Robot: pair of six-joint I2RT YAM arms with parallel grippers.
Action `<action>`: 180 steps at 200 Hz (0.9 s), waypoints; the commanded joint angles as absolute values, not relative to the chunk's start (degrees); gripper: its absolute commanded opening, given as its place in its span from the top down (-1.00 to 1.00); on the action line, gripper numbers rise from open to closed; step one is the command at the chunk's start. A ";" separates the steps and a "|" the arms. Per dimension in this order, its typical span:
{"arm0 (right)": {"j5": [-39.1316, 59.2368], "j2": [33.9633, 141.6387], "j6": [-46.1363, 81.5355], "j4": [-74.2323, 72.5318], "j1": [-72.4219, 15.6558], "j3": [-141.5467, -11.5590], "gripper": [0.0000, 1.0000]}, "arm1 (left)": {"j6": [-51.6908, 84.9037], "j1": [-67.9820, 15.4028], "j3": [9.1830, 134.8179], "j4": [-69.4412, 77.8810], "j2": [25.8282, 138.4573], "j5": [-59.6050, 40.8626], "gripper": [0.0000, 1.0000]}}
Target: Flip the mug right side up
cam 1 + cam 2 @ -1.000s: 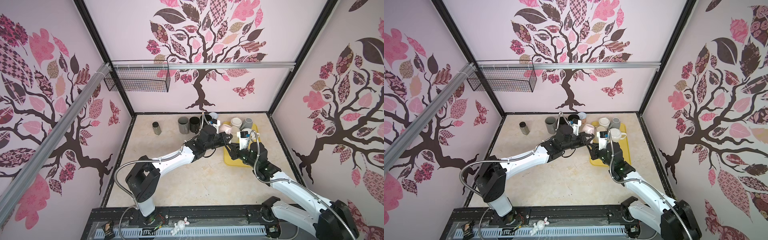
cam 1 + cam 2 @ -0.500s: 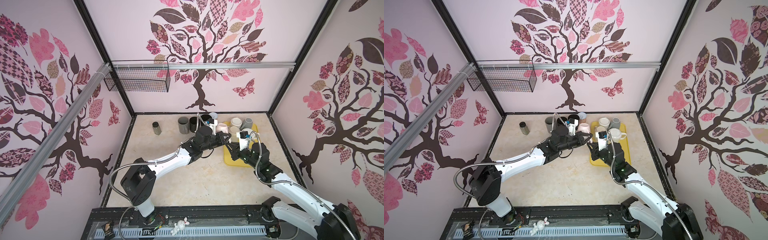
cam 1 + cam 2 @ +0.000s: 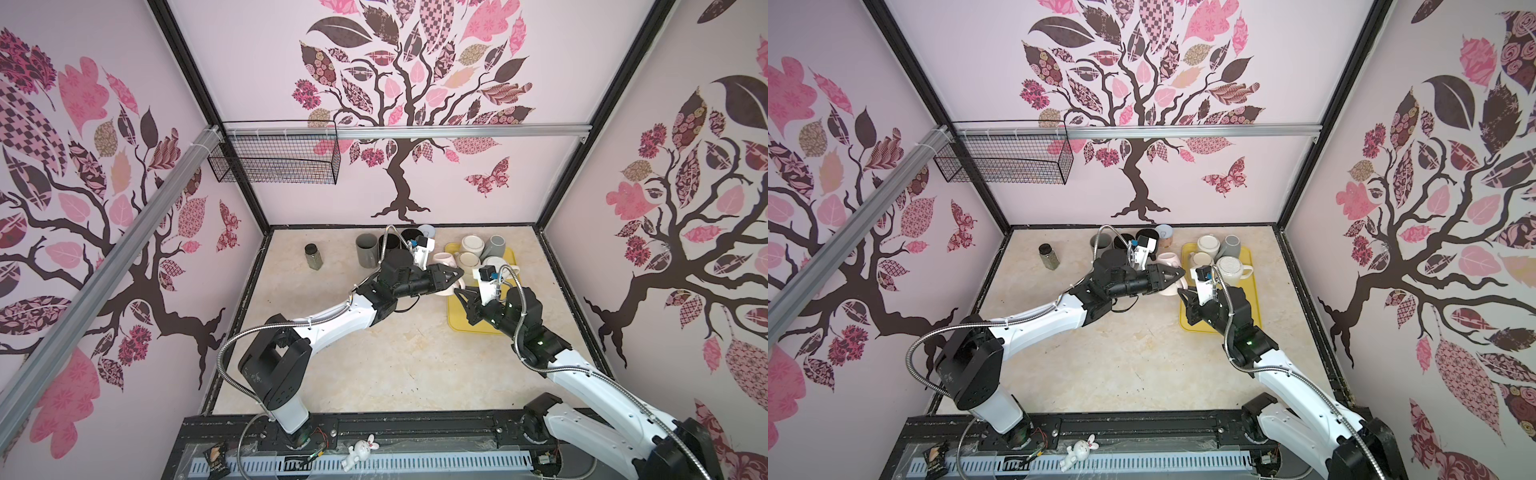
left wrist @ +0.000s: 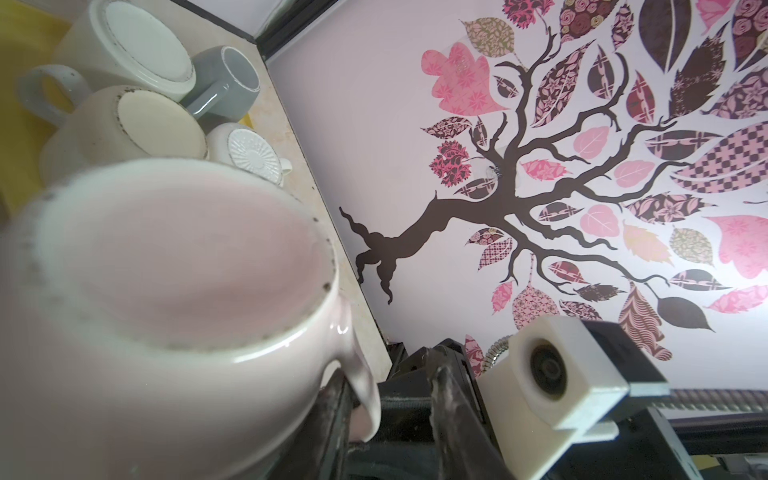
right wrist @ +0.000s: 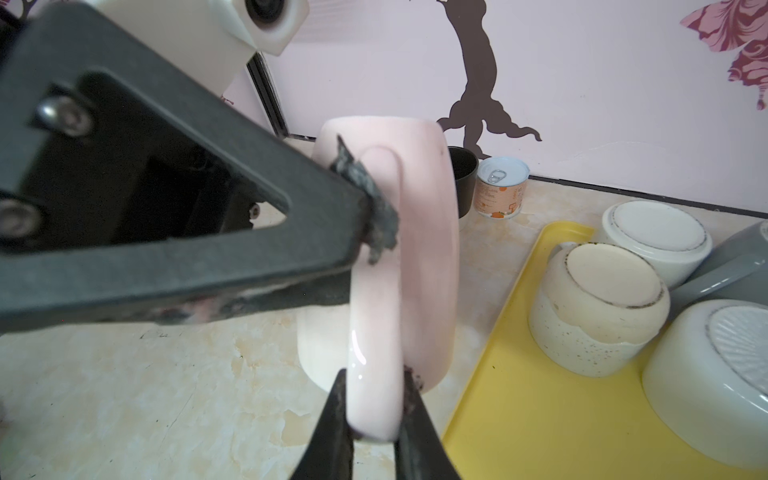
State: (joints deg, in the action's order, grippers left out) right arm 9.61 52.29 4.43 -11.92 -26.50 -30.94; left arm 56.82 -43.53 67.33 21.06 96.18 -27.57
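Observation:
The pale pink mug [image 5: 419, 249] is upside down at the yellow tray's left edge; its base fills much of the left wrist view [image 4: 166, 266]. In both top views it lies under the two grippers [image 3: 446, 261] [image 3: 1169, 262]. My right gripper [image 5: 374, 415] [image 3: 459, 293] is shut on the lower part of the handle. My left gripper [image 4: 390, 407] [image 3: 457, 274] reaches in from the left at the top of the handle. It is open: the handle rests against one finger [image 4: 332, 415], with a gap to the other. Whether the mug's rim touches the table is hidden.
The yellow tray [image 3: 455, 322] holds several upside-down mugs, cream [image 5: 598, 299], white [image 5: 656, 237] and grey [image 3: 494, 247]. Behind the pink mug stand a black cup [image 5: 461, 170], a small can [image 5: 500, 187] and a grey cup [image 3: 367, 249]. A jar [image 3: 313, 257] stands back left.
The left gripper's jaws have parted and let go of the handle. The right gripper stays shut on the handle, and both arms have barely shifted.

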 commanded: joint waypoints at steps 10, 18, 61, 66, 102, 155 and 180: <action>5.37 49.85 2.19 -7.31 -26.39 -36.44 1.00 | 54.89 -41.07 69.60 25.17 99.08 -33.72 0.24; 4.86 50.09 1.60 -5.30 -26.32 -37.26 1.00 | 53.58 -40.67 69.71 24.86 99.39 -34.90 0.22; 7.41 54.09 0.18 5.12 -24.01 -43.22 1.00 | 40.92 -39.37 72.75 16.60 100.02 -39.01 0.16; 8.62 54.57 0.46 5.89 -22.80 -43.83 1.00 | 39.86 -39.13 73.08 16.22 100.18 -39.60 0.15; 21.65 58.98 2.87 10.04 -12.82 -46.81 1.00 | 28.93 -35.80 75.83 14.57 102.77 -43.86 0.14; 29.85 64.01 -1.38 12.39 -12.29 -50.04 1.00 | 4.29 -31.70 81.39 2.21 103.94 -44.63 0.13; 31.63 64.97 -3.29 13.40 -12.23 -51.23 1.00 | -11.00 -31.65 81.53 -2.23 101.70 -45.77 0.00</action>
